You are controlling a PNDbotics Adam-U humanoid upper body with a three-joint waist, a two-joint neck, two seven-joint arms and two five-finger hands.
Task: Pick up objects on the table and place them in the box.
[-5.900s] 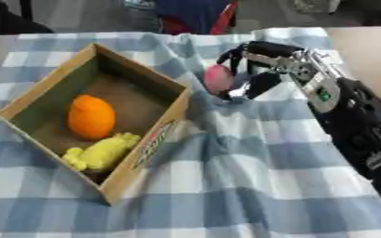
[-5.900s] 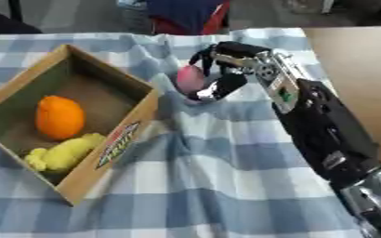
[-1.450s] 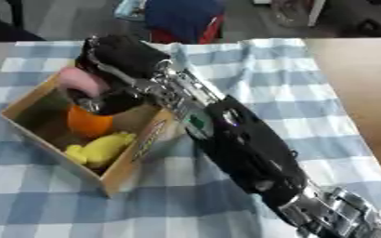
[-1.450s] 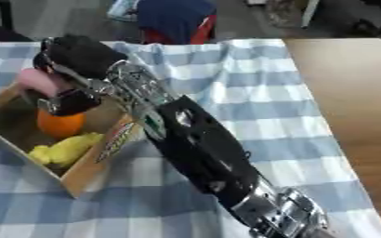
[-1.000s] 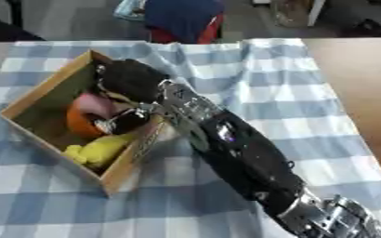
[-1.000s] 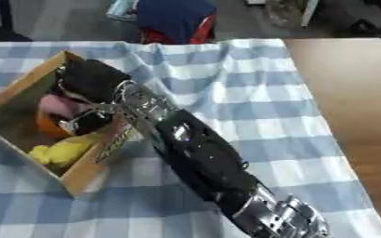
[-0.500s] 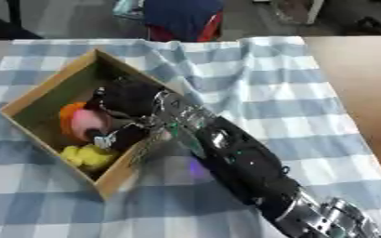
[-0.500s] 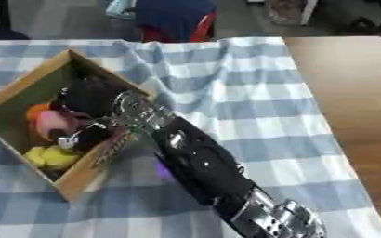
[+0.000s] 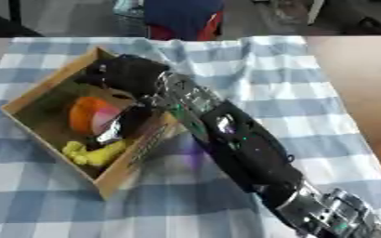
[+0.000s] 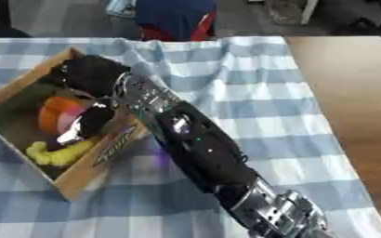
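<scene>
Right hand (image 9: pixel 125 100): reached into box (image 9: pixel 31 93) at 9 o'clock, fingers opened to release pink object (image 9: pixel 104 120) beside orange (image 9: pixel 84 114); yellow item (image 9: pixel 96 153) lay at box's 6 o'clock.

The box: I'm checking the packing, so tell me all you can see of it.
The box looks like tan cardboard, open-topped, askew on the checked cloth, with dark markings I can't make out on its near wall. Inside lie an orange, a pink thing against it and a yellow thing. The right hand reaches in over the wall.
</scene>
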